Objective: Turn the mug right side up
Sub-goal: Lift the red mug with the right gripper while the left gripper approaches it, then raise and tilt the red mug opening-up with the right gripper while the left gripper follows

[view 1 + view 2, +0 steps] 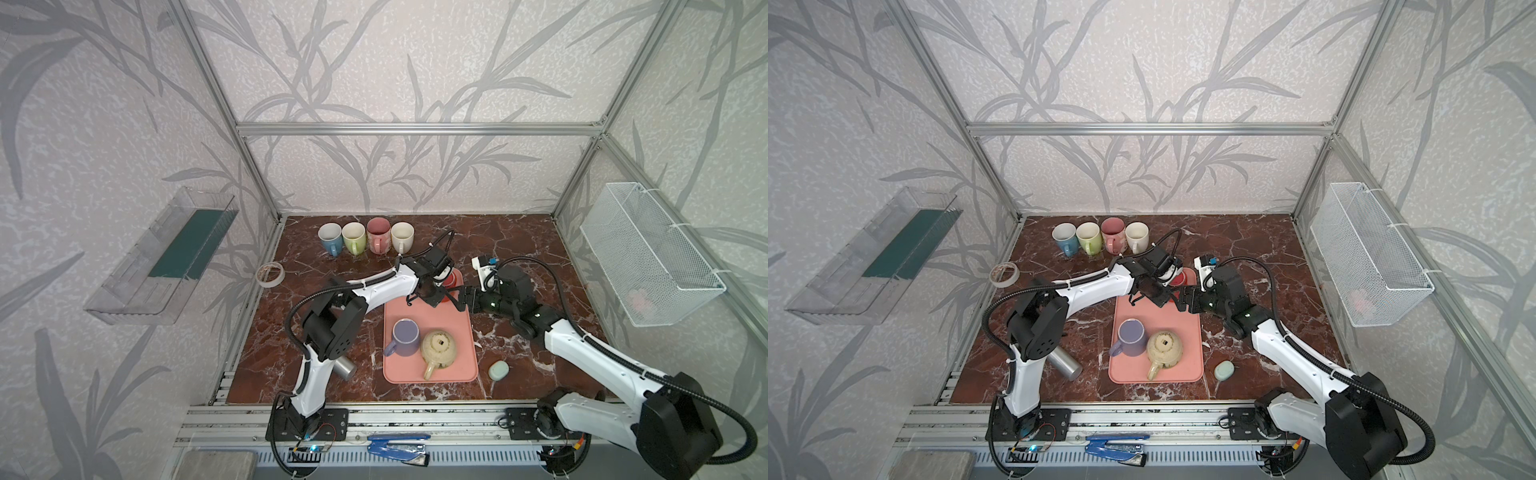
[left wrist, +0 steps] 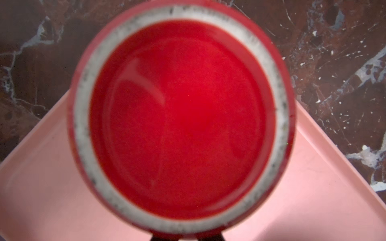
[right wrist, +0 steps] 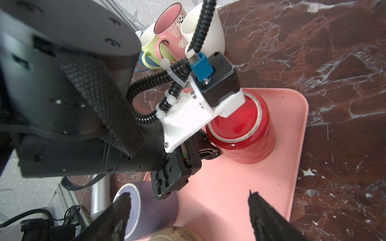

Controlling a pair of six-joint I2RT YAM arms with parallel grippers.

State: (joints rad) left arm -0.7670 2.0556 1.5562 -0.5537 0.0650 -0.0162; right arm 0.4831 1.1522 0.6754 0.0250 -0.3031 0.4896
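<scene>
Left end effector [image 3: 210, 152] clamps upturned mug [image 3: 246, 129] on pink tray [image 3: 229, 198] on marble tabletop [image 3: 334, 62]; right end effector [image 3: 188, 194] apart

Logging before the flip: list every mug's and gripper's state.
red mug: upside down on the pink tray
purple mug: upright
beige mug: upside down
back-row mugs: all upright
left gripper: shut on the red mug
right gripper: open, empty

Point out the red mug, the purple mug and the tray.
Red mug [image 3: 236, 125], right wrist view, on its upturned base.
Purple mug [image 1: 406, 335], in a top view, on its inner floor.
Tray [image 1: 460, 318], in a top view, on a bare patch of its floor.
</scene>
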